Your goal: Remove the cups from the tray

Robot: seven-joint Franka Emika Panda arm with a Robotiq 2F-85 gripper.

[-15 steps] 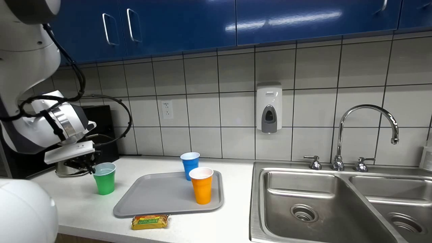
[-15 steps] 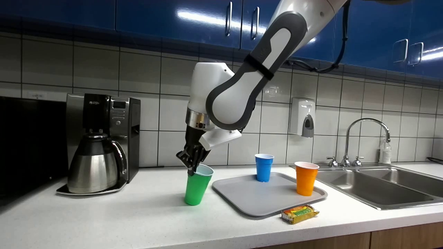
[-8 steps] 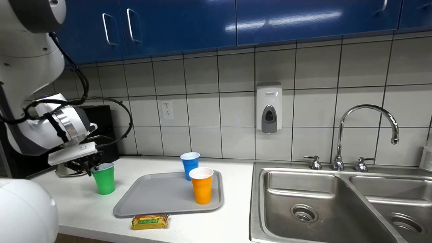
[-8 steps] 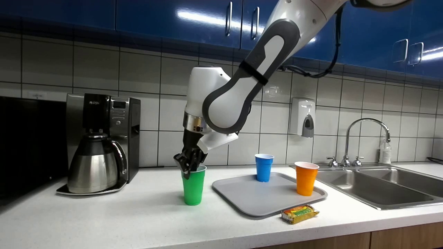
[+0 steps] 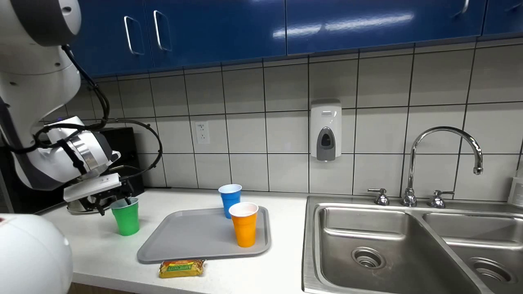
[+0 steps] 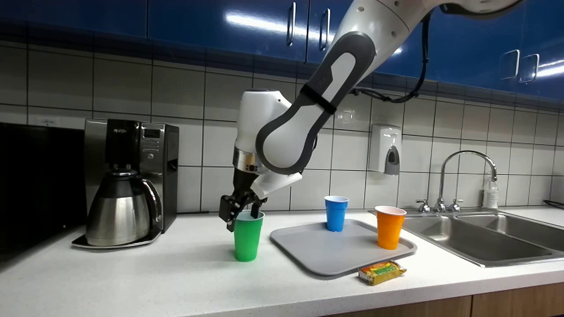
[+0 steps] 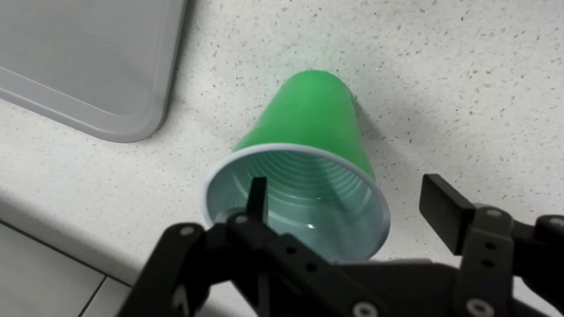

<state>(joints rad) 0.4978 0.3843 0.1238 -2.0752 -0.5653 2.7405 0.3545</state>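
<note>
The green cup [image 6: 247,240] stands upright on the white counter, off the tray, near the tray's left end in both exterior views. My gripper [image 7: 350,200] is open over its mouth. In the wrist view a fingertip [image 7: 259,193] reaches inside the cup's opening, while the opposite finger's pad [image 7: 443,211] stays outside beyond the rim, apart from it. On the grey tray [image 5: 192,237] are two upright cups: the blue cup [image 5: 231,202] towards the back and the orange cup [image 5: 245,228] nearer the front right corner. Only a corner of the tray [image 7: 88,57] shows in the wrist view.
A yellow snack packet [image 6: 381,272] lies at the tray's front edge. The coffee maker with its steel pot [image 6: 119,211] stands left of the green cup. To the right is the steel sink [image 5: 363,245]. A tiled wall [image 5: 249,171] closes off the back.
The green cup, tilted with its rim between the closed fingers a second ago, now stands upright. The fingers have spread apart and let go of the rim; the arm has shifted slightly.
</note>
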